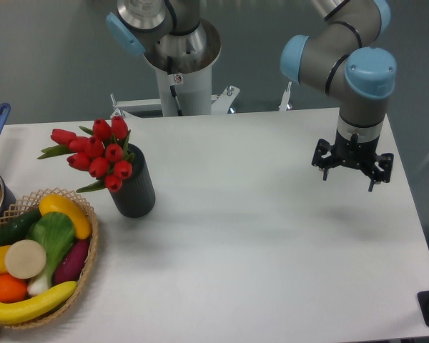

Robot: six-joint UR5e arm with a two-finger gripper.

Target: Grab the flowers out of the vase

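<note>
Black and spidery against the white table (272,236), the gripper (352,171) hangs above the right side of the surface, pointing straight down, its fingers spread wide and holding nothing. Above it the grey arm (343,50) with pale blue joint caps bends over from the back edge and drops vertically to the wrist. A faint shadow lies on the table below and a little to the left of the gripper. Well apart, on the left side of the table, stands the vase (134,187), a dark ribbed cylinder leaning slightly in this view. The flowers (100,153) sit in its mouth: red closed tulip buds bunched together, tipping up and to the left, with narrow green leaves poking out. Just beside the vase, at the lower left corner, is a wicker basket (91,259) of toy vegetables and fruit.
</note>
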